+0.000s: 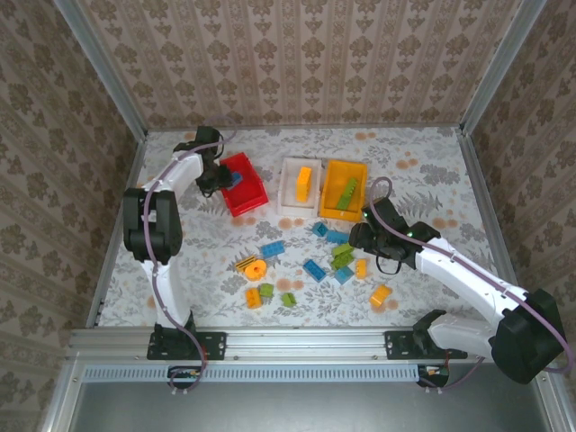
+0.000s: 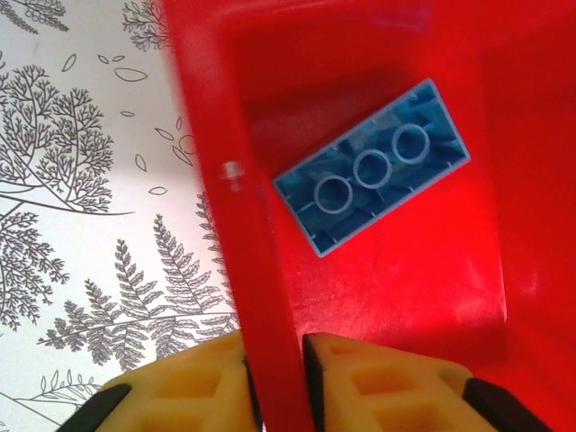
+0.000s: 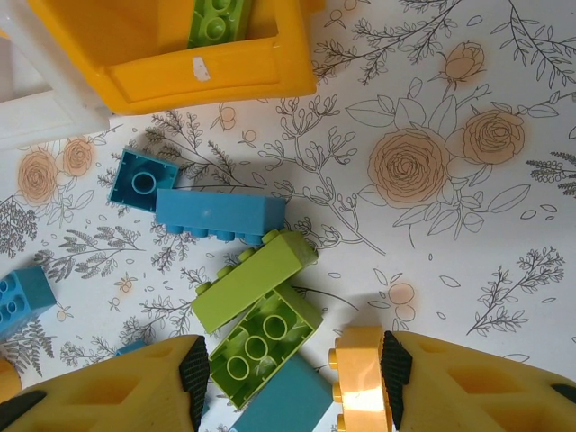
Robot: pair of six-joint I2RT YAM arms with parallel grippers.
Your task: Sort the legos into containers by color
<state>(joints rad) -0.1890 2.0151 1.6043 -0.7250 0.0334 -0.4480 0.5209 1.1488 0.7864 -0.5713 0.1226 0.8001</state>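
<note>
Left gripper (image 2: pixel 274 369) tight on red bin (image 2: pixel 261 297) wall, upper left; right gripper (image 3: pixel 292 373) open astride green bricks (image 3: pixel 256 346), center-right.

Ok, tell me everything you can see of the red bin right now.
The red bin is a small open rectangular tub of glossy, smooth-looking plastic. It stands upright on the flowered table cover, leftmost in the row and turned at an angle to the white bin on its right. One blue brick lies flat on its floor, underside up. The left gripper straddles one side wall, a yellow finger on each face, shut on it.
</note>
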